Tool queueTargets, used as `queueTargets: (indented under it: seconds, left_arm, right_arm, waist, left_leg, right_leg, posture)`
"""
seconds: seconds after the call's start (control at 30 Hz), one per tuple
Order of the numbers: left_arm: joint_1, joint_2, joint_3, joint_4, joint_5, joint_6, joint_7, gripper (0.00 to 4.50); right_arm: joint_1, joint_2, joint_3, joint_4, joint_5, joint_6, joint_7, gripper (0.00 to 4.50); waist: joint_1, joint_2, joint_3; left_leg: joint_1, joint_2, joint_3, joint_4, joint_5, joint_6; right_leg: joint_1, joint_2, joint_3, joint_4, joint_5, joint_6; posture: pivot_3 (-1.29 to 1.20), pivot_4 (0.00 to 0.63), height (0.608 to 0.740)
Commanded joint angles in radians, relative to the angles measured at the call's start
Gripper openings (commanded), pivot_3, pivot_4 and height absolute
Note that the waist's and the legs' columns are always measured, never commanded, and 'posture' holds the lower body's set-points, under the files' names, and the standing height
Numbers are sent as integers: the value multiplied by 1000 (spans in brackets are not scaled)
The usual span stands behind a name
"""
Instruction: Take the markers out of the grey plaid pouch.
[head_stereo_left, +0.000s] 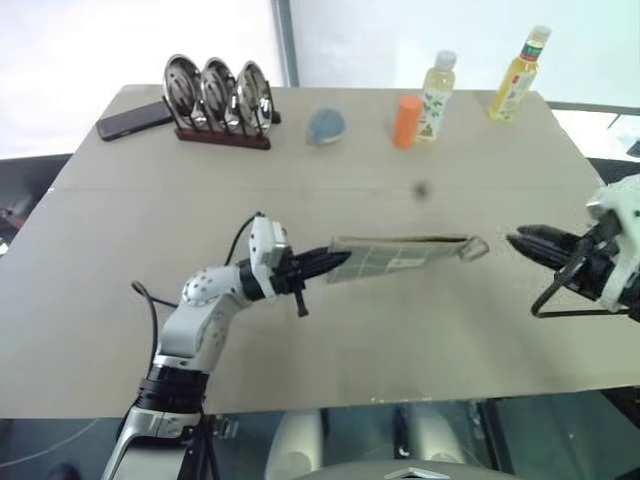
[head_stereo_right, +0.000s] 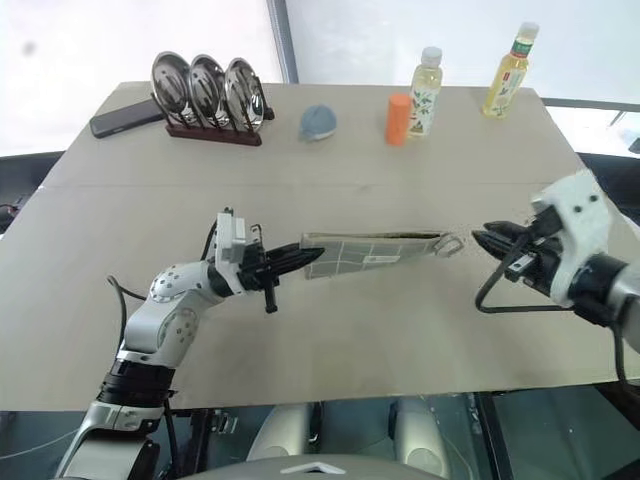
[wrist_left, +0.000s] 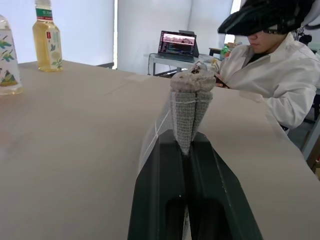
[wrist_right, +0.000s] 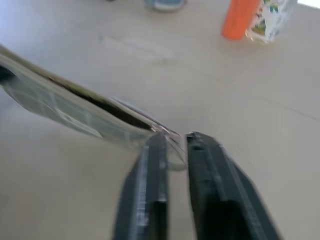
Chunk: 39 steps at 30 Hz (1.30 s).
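The robot is at the opening step, I think: the grey plaid pouch is held up, and no markers can be seen yet (they may be inside, but that is hidden). The pouch hangs in the air over the middle of the table, lying long from left to right. It is flat and grey-green with pale lines, and a dark slit runs along its top edge, so the zipper looks at least partly open.

The left gripper pinches the left end of the pouch, its two black fingers pressed tight on the cloth. The right gripper is just past the right end, its fingers slightly apart. In the right wrist view the small ring pull sits right at its fingertips, but I cannot tell if it grips the ring.

Next, I think the right gripper has to reach into the slit, or the pouch has to be tipped so the markers slide out.
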Motion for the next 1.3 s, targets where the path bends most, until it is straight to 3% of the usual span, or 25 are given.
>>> queueTargets:
  seconds: [0.03, 0.23, 0.5, 0.67, 0.9, 1.3]
  left_arm:
    - [0, -11, 0, -11, 5, -26, -23, 0]
    - [2, -28, -1, -29, 10, -19, -22, 0]
    - [8, -58, 5, -108, -42, 70, 42, 0]
    - [8, -62, 16, -144, -63, 126, 63, 0]
    - [26, -48, 16, -137, -44, 108, 42, 0]
    - [32, -49, 14, -123, -31, 88, 25, 0]
  right_arm:
    - [-132, 69, 185, -7, 27, -40, -103, 22]
    - [-282, 207, 491, 62, -167, -17, -141, 22]
    - [-296, 127, 687, 29, -327, 25, 75, 22]
    - [-316, 102, 606, 29, -355, 23, 101, 22]
    - [-289, 88, 414, -26, -209, 46, 98, 22]
    - [-288, 116, 433, -64, -142, 34, 81, 22]
  waist:
    - [-5, -1, -1]
    - [-3, 0, 0]
    - [4, 0, 0]
    - [3, 0, 0]
    - [4, 0, 0]
    - [4, 0, 0]
  left_leg:
    - [0, 0, 0, 0, 0, 0]
    - [-2, -1, -1, 1, 0, 0]
    - [-3, -2, -1, 0, -2, 3]
    - [-1, -1, -1, 1, -2, 3]
    - [-2, -2, -1, 2, -2, 3]
    - [-2, -2, -1, 2, -2, 3]
  right_leg:
    - [0, 0, 1, 0, 0, 0]
    - [-1, 1, 3, 0, 0, -1]
    - [-1, 1, 4, -2, 0, 0]
    - [-1, 1, 3, 0, 0, 0]
    - [-1, 1, 4, -1, 0, 0]
    - [-1, 1, 4, -1, 0, 0]
  posture:
    - [0, 150, 740]
    - [0, 150, 740]
    - [0, 150, 740]
    - [0, 150, 740]
    - [0, 150, 740]
    - [0, 150, 740]
